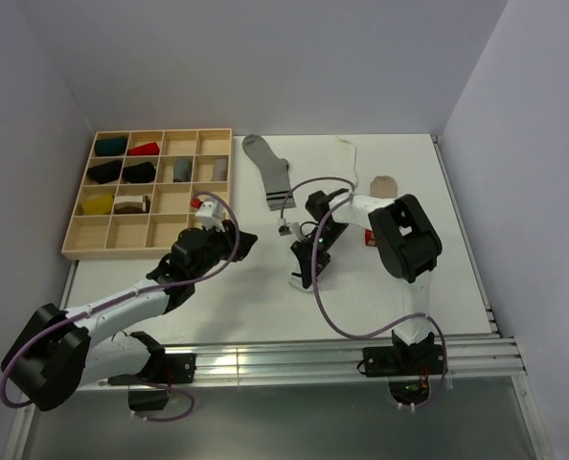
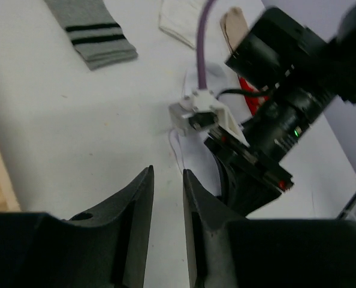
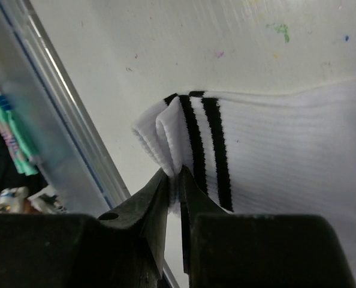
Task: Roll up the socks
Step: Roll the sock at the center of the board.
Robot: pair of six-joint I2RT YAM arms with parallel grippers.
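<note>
The right gripper [image 3: 173, 175] is pinched tight on the cuff end of the white sock with black stripes [image 3: 274, 144], which lies on the table [image 1: 457, 278] well to the right of the wooden tray [image 1: 102, 251]. The left gripper [image 2: 168, 174] hangs just off the tray's near right corner, its jaws a narrow slit apart with nothing between them. A grey striped sock [image 1: 270, 172] lies just right of the tray's far corner. The beige sock [image 1: 383, 184] lies farther right again.
</note>
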